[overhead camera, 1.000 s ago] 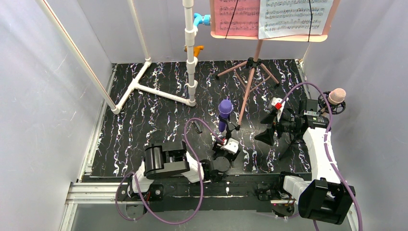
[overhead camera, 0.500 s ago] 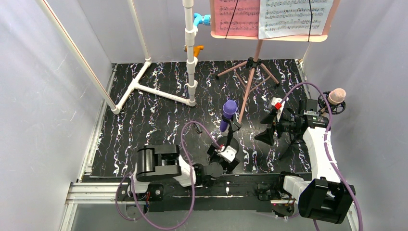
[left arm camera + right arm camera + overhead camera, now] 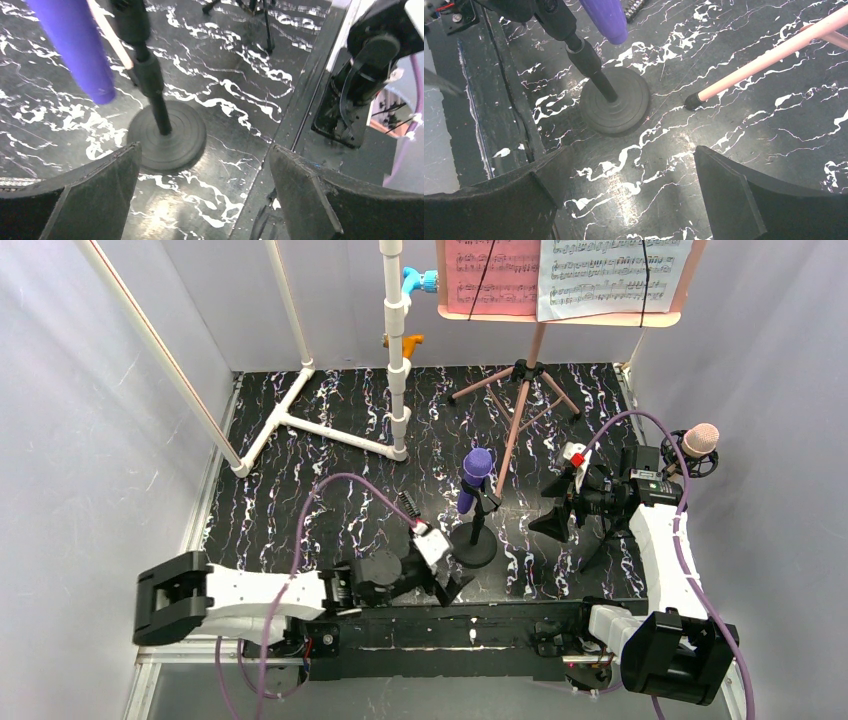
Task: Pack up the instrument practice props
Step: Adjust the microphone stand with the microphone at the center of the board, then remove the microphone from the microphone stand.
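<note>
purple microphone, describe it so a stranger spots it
On the black white-veined mat, find the pink tripod music stand. Beside its near leg, a purple microphone sits on a black round-based stand. The only other microphone, by the right wall, is beige-pink.

The left arm and right arm are glossy white shells joined by boxy black motor housings, each trailing a looping purple cable. The left gripper and right gripper carry broad matte-black wedge fingers.
</note>
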`<state>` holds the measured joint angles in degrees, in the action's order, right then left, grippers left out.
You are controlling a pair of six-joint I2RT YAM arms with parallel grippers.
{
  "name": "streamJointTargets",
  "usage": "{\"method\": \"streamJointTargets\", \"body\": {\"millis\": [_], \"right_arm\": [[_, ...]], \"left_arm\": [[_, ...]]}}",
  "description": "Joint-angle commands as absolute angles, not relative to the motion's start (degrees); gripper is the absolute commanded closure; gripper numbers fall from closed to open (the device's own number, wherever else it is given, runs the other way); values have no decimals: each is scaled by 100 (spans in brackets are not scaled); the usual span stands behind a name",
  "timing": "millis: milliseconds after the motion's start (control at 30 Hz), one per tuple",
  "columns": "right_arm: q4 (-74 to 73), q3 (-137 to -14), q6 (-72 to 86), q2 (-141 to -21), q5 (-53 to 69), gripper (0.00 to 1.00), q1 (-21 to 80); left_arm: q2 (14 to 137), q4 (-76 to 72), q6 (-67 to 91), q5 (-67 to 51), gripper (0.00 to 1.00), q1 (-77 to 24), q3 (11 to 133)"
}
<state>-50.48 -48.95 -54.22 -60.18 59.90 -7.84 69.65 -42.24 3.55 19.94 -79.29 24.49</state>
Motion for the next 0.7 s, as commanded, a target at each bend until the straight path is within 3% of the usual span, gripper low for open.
{"method": "streamJointTargets", "body": {"millis": [0,100,300,667], "right_arm": [[-4928,-4860,-5408,-6014,6003,0,-764],[-4913,-4852,-5394,-6016,5994,0,-758],[-4897,-4843,-5387,-6022,5994,0,-751],[-4895,-4842,-5381,-5996,5993,0,-756]], "left_arm": [[5878,-2794,500,444,2,-7161,2666],[5355,-2471,407,-662,2,-6550,2890],[5064,-1882,-581,-1200,2,-5845,3566],[6224,-2093,-1635,-2016,7,-5149,4815]]}}
